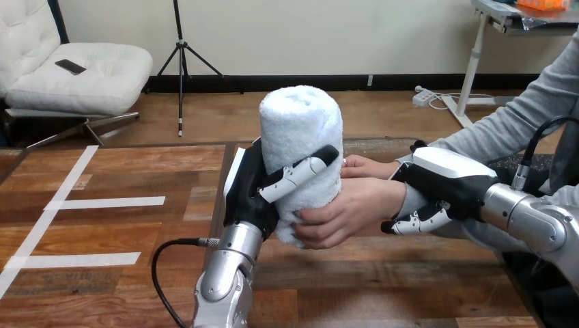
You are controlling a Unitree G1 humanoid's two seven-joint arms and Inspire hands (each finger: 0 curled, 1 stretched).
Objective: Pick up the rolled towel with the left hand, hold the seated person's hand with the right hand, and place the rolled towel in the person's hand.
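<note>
As the handover looks nearly done, left hand clasps the upright rolled towel | person's hand wraps the towel's lower end | right hand, right of the towel, curls round the person's wrist | remaining: left hand's release

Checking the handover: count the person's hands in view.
2. The nearer hand curls round the towel low down, its wrist in the right hand. The farther hand lies just behind it, close to the towel. The left hand grips the towel.
</note>
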